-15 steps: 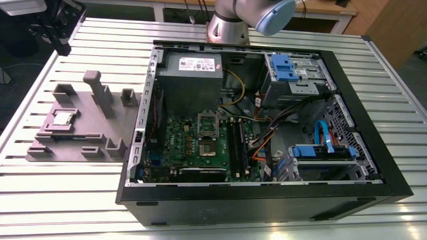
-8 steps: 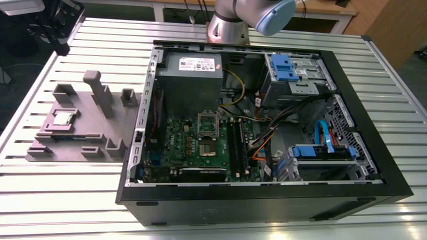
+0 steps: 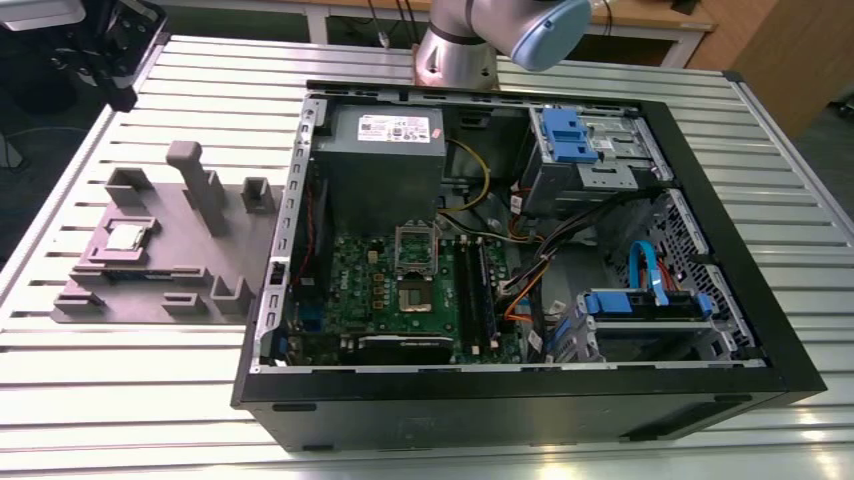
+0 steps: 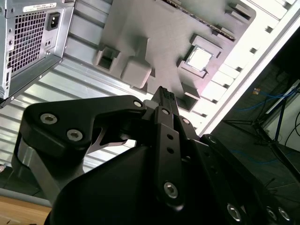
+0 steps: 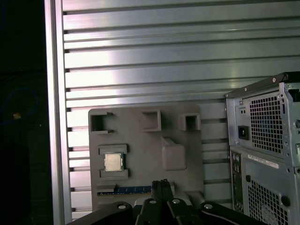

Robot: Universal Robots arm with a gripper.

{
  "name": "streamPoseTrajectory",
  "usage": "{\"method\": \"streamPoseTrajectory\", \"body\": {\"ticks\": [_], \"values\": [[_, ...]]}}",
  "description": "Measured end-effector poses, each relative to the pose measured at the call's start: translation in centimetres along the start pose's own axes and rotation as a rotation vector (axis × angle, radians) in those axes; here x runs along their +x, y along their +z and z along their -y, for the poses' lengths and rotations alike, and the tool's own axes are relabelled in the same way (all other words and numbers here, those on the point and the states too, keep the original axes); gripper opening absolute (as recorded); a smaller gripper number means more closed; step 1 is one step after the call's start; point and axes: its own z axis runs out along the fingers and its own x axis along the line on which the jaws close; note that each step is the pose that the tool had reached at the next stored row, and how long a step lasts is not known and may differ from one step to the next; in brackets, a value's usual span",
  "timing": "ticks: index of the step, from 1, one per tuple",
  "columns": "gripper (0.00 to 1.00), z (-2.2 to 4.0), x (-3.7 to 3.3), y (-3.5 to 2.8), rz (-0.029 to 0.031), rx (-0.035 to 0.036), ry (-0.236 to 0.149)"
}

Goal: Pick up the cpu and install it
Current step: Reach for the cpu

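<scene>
**Cpu flat in its tray, fingers closed above it**

The cpu [image 3: 127, 237] [image 4: 199, 58] [image 5: 113, 162] lay flat in a recess of the mauve-grey tray [image 3: 187, 255] [image 5: 140, 140], its shiny metal top facing up; being square it had no long axis to speak of, and its edges ran parallel to the tray's own edges. The tray rested on the slatted metal counter [image 3: 534, 60], at the exterior view's left of the open computer case [image 3: 781, 375]; the socket [image 3: 416, 262] on the green board inside the case (a metal frame with a dark centre) stood well apart from the cpu. In both wrist views the fingers [image 4: 164, 96] [image 5: 157, 186] were drawn together with nothing between them; they hung above the tray, clear of the cpu and touching nothing. The arm [image 3: 494, 40] rose beyond the far edge of the case.
</scene>
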Motion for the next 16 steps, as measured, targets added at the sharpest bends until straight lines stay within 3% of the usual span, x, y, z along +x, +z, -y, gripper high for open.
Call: {"method": "streamPoseTrajectory", "body": {"ticks": [16], "values": [[0.1,0.04,0.53,0.0,-0.0001,0.0,0.0]]}}
